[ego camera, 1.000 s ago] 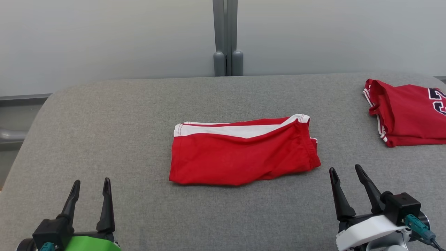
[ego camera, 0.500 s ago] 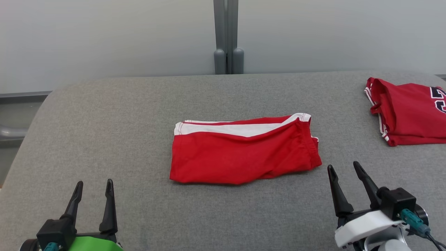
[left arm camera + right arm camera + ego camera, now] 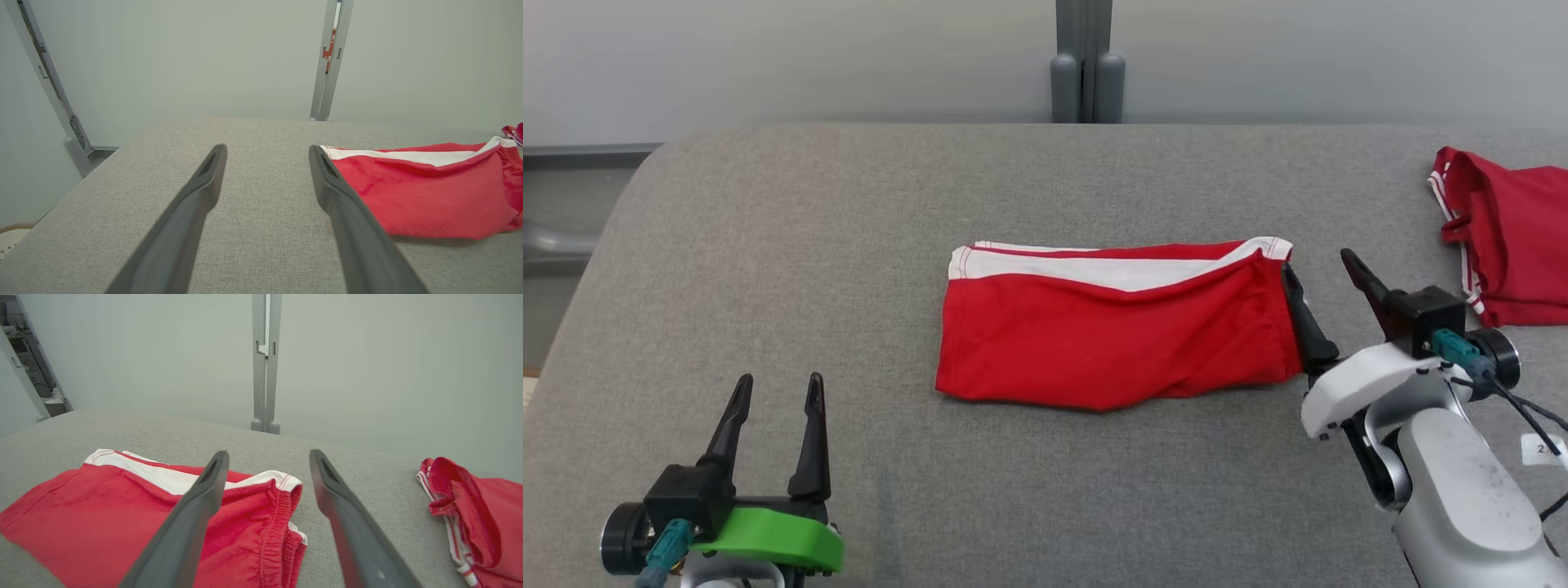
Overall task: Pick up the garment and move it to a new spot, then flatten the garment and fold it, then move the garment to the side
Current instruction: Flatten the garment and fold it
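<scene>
Head view: the folded red garment [image 3: 1111, 335] lies at the middle of the grey surface [image 3: 809, 229]; the left gripper [image 3: 779, 380] is near the front-left, fingers apart and empty, and the right gripper [image 3: 1316, 263] stands at the garment's right end, fingers apart. Left wrist view: spread fingers over bare surface, garment to their right. Right wrist view: one finger overlaps the garment's elastic end, the other bare surface; a second red garment [image 3: 482, 506] lies well apart.
</scene>
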Motion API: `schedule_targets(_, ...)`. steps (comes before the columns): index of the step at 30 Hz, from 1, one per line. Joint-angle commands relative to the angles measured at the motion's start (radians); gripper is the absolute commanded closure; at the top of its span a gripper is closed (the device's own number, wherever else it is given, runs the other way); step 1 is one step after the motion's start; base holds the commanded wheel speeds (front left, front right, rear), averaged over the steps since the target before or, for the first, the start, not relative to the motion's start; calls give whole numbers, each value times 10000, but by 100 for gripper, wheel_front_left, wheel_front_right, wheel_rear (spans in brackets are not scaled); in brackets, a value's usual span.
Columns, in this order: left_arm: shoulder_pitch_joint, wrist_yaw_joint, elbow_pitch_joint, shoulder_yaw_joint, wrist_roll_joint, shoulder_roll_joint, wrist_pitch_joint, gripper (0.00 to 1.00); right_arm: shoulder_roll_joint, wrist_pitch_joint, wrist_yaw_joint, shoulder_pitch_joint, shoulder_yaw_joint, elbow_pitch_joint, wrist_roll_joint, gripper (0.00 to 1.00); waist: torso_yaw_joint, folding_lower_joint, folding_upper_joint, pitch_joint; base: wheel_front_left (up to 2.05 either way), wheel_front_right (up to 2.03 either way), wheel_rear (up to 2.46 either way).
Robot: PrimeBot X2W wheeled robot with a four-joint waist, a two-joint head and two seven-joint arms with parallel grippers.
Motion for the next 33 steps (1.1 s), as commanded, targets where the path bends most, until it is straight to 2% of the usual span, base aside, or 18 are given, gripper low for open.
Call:
schedule_targets(1,-254,-20,21,-46,46,-39,-26,0,-63,64,-4,-249,-20,338,-73,0,394,0,0,494,0,0,0)
schedule_targets(12,-824,-21,175,-332,60,-244,-26,0,31,-6,-4,-1457,-672,3748,-35,0,838,0,0,1193,0,0,0)
schedule_targets(18,-1021,-21,263,-437,81,-304,-26,0,182,-158,-13,-1756,-1039,5185,247,0,892,0,0,1356,0,0,0)
schedule_targets(22,-1079,-21,304,-470,85,-323,-26,0,513,-243,-13,-1759,-1179,5888,703,0,901,0,0,1358,0,0,0)
schedule_targets(23,-1075,-21,314,-465,88,-324,-26,0,593,-249,-12,-1759,-1174,6007,873,33,893,0,0,1350,0,0,0)
schedule_targets(24,-1062,-22,332,-460,97,-324,-26,0,659,-253,-12,-1769,-1126,6102,1052,79,875,0,0,1337,0,0,0)
schedule_targets(25,-1043,-22,345,-452,112,-323,-26,0,687,-277,-12,-1796,-1059,6161,1146,100,856,0,0,1321,0,0,0)
schedule_targets(28,-963,-22,384,-411,160,-321,-26,0,599,-383,-15,-1901,-848,6285,1414,100,769,0,0,1239,0,0,0)
schedule_targets(33,-804,-20,381,-314,196,-297,-26,0,-162,-575,-22,-1849,-635,6159,1744,100,562,0,0,970,0,0,0)
